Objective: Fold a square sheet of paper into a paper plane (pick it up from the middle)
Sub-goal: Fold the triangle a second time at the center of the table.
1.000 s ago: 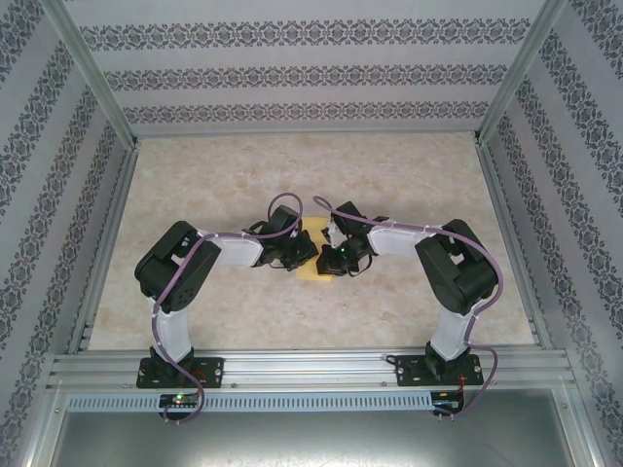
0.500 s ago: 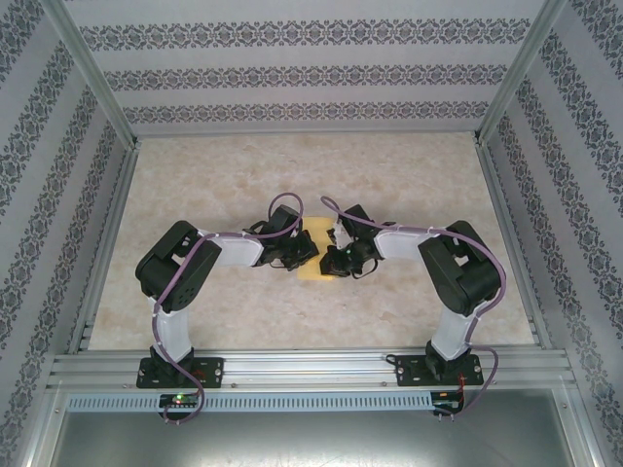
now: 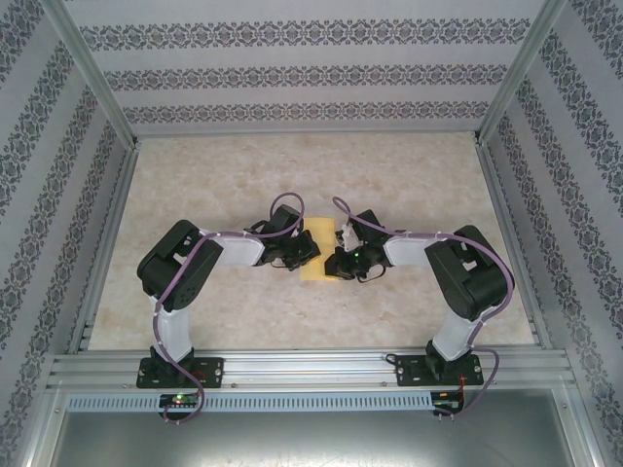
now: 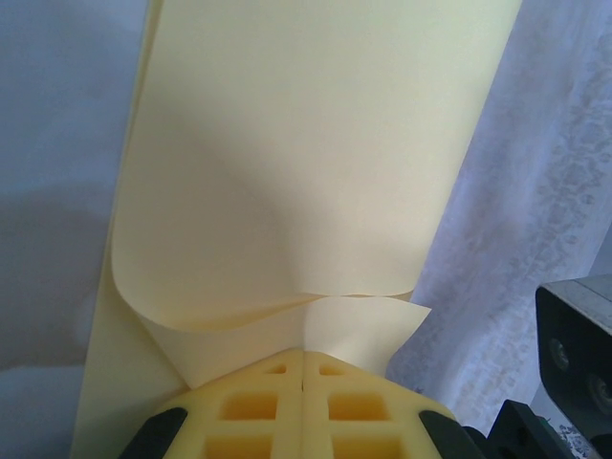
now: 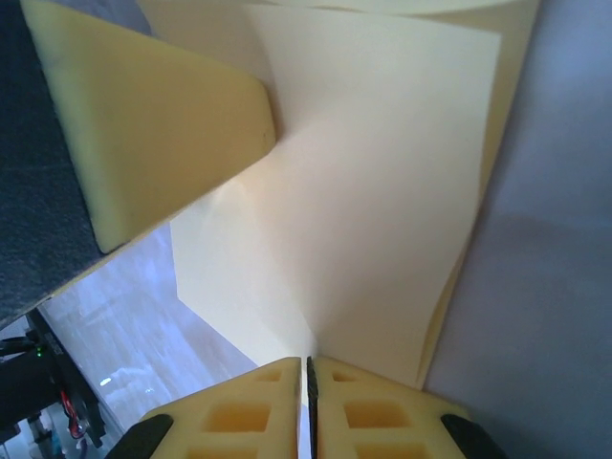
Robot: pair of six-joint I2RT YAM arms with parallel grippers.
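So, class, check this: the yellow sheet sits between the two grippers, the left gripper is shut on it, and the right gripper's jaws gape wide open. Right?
Not the last part. The right wrist view shows the right gripper shut too, on an edge of the yellow sheet. The rest stands: the sheet sits between the two grippers, with the left gripper shut on it.

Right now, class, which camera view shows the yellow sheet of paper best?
The left wrist view: the sheet of paper spreads across it, its curled, doubled-over layer clear. The right wrist view has the paper as flat overlapping layers; the top external view, as a small, partly covered strip.
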